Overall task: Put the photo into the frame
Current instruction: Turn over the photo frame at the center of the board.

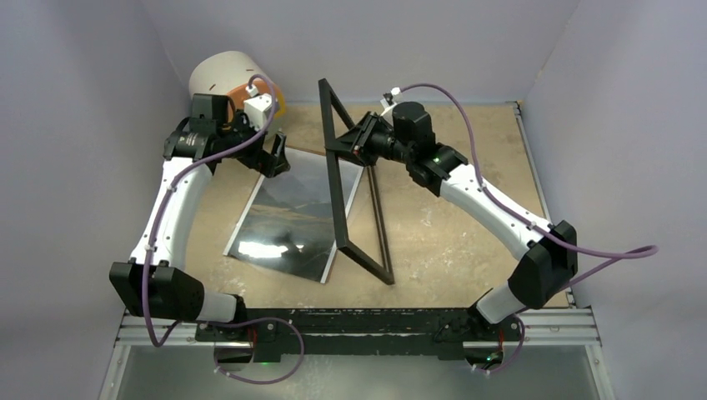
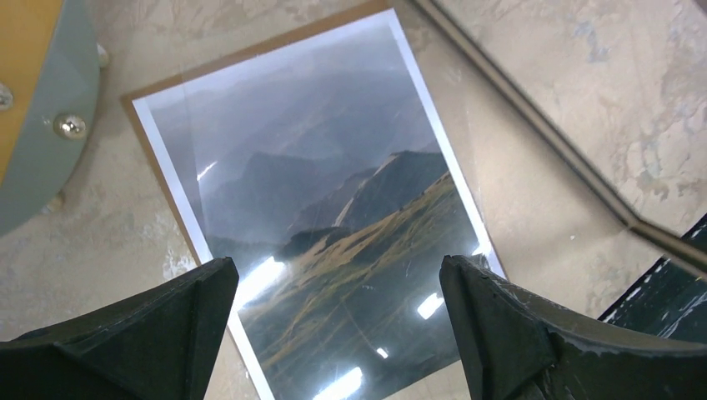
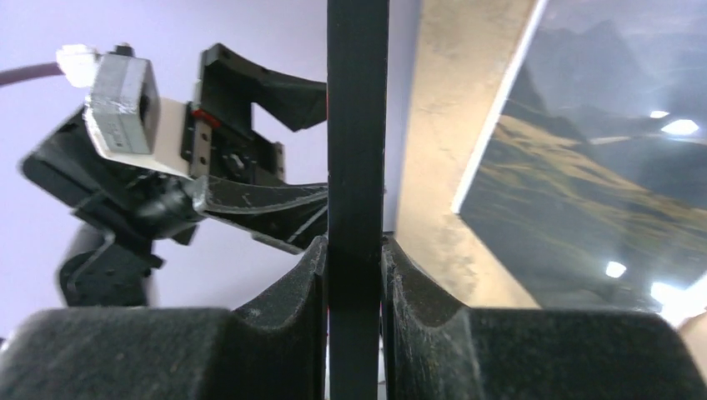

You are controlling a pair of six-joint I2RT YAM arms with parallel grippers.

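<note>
Hovering over the far end of the photo (image 2: 333,192), the left gripper (image 1: 271,158) has its fingers (image 2: 492,333) spread wide, with nothing between them. The photo lies flat, picture side up, on a brown backing panel (image 2: 250,55) on the table (image 1: 467,242), left of centre. Just to its right the frame (image 1: 338,192) stands up on edge. The right gripper (image 3: 357,250) pinches the frame's thin black border between its fingers.

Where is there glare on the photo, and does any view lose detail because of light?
Top view: white glare on the near half of the photo. Left wrist view: bright spots low on it. Right wrist view: spots at the right edge; the frame in the right gripper is a dark bar without detail.
</note>
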